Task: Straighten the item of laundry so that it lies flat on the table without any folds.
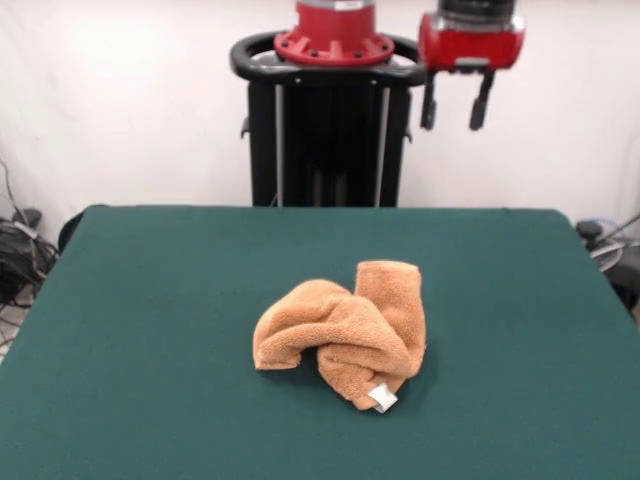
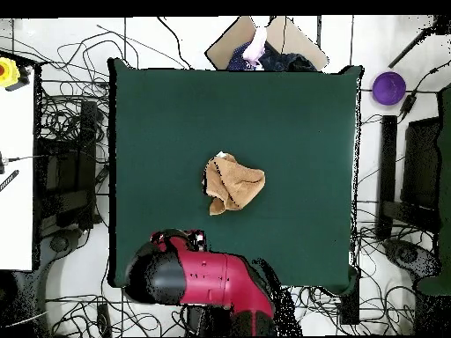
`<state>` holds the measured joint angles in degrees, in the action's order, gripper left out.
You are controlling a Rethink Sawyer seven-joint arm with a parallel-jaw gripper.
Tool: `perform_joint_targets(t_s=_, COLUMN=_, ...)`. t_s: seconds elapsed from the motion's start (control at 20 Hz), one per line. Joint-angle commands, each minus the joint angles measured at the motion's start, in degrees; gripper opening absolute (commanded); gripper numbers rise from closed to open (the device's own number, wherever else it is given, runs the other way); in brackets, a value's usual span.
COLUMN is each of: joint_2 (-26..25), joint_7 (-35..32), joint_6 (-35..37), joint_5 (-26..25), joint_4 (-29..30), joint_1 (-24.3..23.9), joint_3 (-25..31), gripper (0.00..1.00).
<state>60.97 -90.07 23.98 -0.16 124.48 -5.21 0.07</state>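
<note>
1. Towel (image 1: 342, 338) is sitting crumpled near the table's (image 1: 150, 300) middle, bunched into thick rolls, white tag (image 1: 382, 398) pointing at the front camera.
2. Nothing is flattened yet; judging by this, all the unfolding is still waiting.
3. Gripper (image 1: 457, 102) is hanging high over the far edge, by the pedestal (image 1: 328, 130), fingers apart, holding nothing, well clear of the towel.

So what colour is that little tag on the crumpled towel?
White. The tag sits at the near lower end of the orange-tan towel, clearest in the front view.
</note>
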Motion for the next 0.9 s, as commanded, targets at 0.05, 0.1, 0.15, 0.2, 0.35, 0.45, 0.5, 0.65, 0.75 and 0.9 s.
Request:
perform_joint_targets(t_s=0.05, joint_2=-11.1, joint_7=-6.31, joint_6=-6.16, joint_5=-2.69, joint_4=-2.44, joint_1=-2.05, joint_3=3.21, gripper=1.0)
perform_joint_targets(t_s=0.1, joint_2=-11.87, joint_7=-6.16, joint_6=-6.33, joint_5=-2.68, joint_4=-2.97, joint_1=-2.15, joint_3=3.17, gripper=1.0)
perform_joint_targets(t_s=0.15, joint_2=-12.73, joint_7=-5.84, joint_6=-6.61, joint_5=-2.72, joint_4=-3.52, joint_1=-2.49, joint_3=3.31, gripper=1.0)
perform_joint_targets(t_s=0.2, joint_2=-13.37, joint_7=-5.54, joint_6=-6.67, joint_5=-2.79, joint_4=-4.08, joint_1=-2.8, joint_3=3.48, gripper=1.0)
perform_joint_targets(t_s=0.35, joint_2=-15.12, joint_7=-4.79, joint_6=-6.07, joint_5=-3.35, joint_4=-6.57, joint_1=-3.39, joint_3=3.29, gripper=1.0)
perform_joint_targets(t_s=0.45, joint_2=-16.2, joint_7=-4.55, joint_6=-6.06, joint_5=-3.5, joint_4=-7.98, joint_1=-3.89, joint_3=3.32, gripper=1.0)
perform_joint_targets(t_s=0.5, joint_2=-16.66, joint_7=-4.43, joint_6=-5.88, joint_5=-3.57, joint_4=-8.79, joint_1=-4.03, joint_3=3.31, gripper=1.0)
perform_joint_targets(t_s=0.65, joint_2=-17.49, joint_7=-4.1, joint_6=-4.94, joint_5=-3.62, joint_4=-11.01, joint_1=-4.47, joint_3=3.13, gripper=1.0)
perform_joint_targets(t_s=0.75, joint_2=-17.65, joint_7=-3.82, joint_6=-4.18, joint_5=-3.62, joint_4=-12.11, joint_1=-4.83, joint_3=3.25, gripper=1.0)
perform_joint_targets(t_s=0.9, joint_2=-17.01, joint_7=-3.69, joint_6=-1.59, joint_5=-3.39, joint_4=-13.84, joint_1=-4.89, joint_3=3.16, gripper=1.0)
